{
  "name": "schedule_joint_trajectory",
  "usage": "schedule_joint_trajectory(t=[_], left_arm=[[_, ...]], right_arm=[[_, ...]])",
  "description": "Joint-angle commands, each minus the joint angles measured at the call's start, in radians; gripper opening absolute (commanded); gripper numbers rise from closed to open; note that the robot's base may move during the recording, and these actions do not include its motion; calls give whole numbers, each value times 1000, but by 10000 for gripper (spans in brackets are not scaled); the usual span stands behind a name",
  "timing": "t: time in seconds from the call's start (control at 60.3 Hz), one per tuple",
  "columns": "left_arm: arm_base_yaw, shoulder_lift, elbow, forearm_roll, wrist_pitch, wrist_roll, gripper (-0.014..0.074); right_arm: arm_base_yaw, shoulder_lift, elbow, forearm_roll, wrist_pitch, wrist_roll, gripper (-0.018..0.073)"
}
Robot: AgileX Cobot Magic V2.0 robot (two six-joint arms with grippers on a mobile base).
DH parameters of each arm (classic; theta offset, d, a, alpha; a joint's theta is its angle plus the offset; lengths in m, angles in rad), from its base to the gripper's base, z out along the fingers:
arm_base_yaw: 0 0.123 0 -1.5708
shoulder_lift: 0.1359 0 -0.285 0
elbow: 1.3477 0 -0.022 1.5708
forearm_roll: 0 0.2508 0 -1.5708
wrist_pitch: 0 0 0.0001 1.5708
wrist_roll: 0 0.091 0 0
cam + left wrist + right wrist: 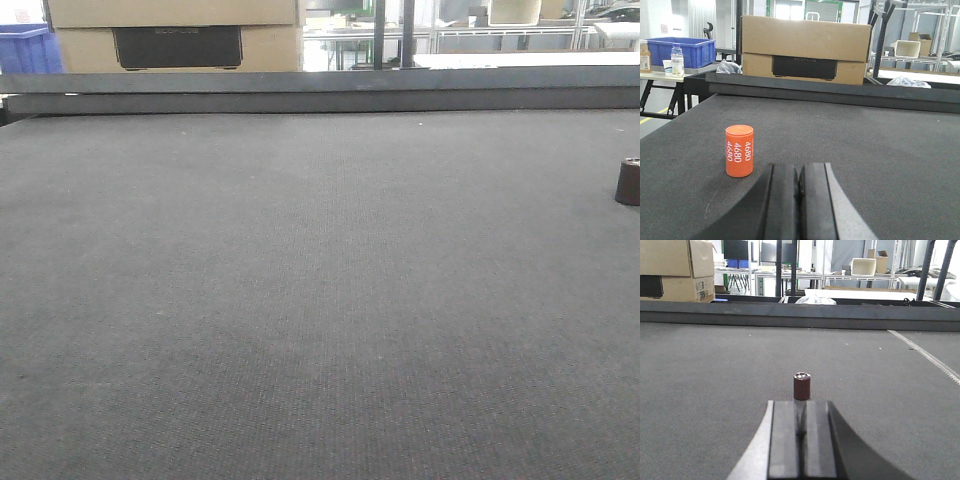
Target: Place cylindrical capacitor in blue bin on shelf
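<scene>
The cylindrical capacitor (pixel 801 386) is a stubby dark brown cylinder standing upright on the grey mat. It sits just past the tips of my right gripper (pixel 801 407), on their centre line and apart from them. That gripper is shut and empty. The front view catches the capacitor (pixel 628 183) at the far right edge. My left gripper (pixel 799 171) is shut with nothing in it, low over the mat. The shelf is out of view. A blue crate (pixel 680 51) stands on a side table at the far left; I cannot tell if it is the blue bin.
An orange cylinder marked 4680 (pixel 739 151) stands upright left of and beyond the left fingers. A cardboard box (pixel 805 47) sits behind the mat's raised dark back rail (pixel 840 92). A pale strip (pixel 925 355) runs along the mat on the right.
</scene>
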Motion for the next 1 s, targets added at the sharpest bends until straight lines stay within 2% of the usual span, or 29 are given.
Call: schedule_joint_trajectory(t=[0.0, 0.547, 0.73, 0.863, 0.979], left_arm=[[3, -5, -4, -2, -15, 0, -111], [3, -5, -4, -2, -17, 0, -111], [3, -5, -4, -2, -63, 0, -111], [3, -5, -4, -2, -142, 0, -111], [3, -5, -78, 6, -114, 0, -111]], right_arm=[[-4, -4, 0, 2, -21, 2, -143], [-4, -4, 0, 2, -23, 2, -143], [-4, -4, 0, 2, -87, 2, -143], [-4, -4, 0, 2, -150, 2, -143], [-4, -4, -29, 11, -157, 2, -143]])
